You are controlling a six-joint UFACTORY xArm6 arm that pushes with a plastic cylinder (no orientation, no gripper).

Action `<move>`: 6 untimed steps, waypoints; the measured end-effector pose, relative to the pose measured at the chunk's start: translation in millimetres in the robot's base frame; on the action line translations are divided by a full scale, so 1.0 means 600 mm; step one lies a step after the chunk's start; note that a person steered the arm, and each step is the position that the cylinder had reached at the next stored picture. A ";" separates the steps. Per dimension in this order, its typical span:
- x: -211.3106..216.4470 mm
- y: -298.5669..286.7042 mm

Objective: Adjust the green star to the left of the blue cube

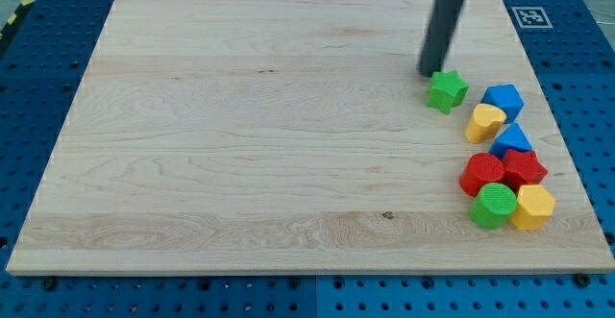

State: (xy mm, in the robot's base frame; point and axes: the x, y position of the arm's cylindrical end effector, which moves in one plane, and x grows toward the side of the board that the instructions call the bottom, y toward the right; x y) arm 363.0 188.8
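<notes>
My tip: the lower end of the straight dark rod, my tip (429, 73), rests on the bench just off the green star's upper-left edge, touching it or nearly so.
Hand: there is none on this arm; the rod has no jaws to open or close and holds nothing, it can only push.
Green star: the small green star-shaped block (447, 90) lies near the view's right side, a little to the left of the blue cube and slightly higher in the view.
Blue cube: the blue cube-shaped block (504, 100) sits just right of the star, apart from it by a narrow gap.
Neighbours: a yellow rounded block (485, 122) lies just below both; further down are a blue wedge-like block (512, 138), two red blocks (504, 172), a green cylinder (494, 205) and a yellow hexagonal block (533, 207), packed close together.
Risk: from this side, a push would likely drive the star into the cube or the yellow block and shift them; a glancing contact could spin the star away.
Surface: pale wooden bench (240, 135), smooth, otherwise bare.
Room: blue perforated base (19, 116) around it, with a printed marker (530, 16) at upper right.
</notes>
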 end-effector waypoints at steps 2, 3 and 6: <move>0.040 0.119; 0.044 0.060; 0.041 -0.069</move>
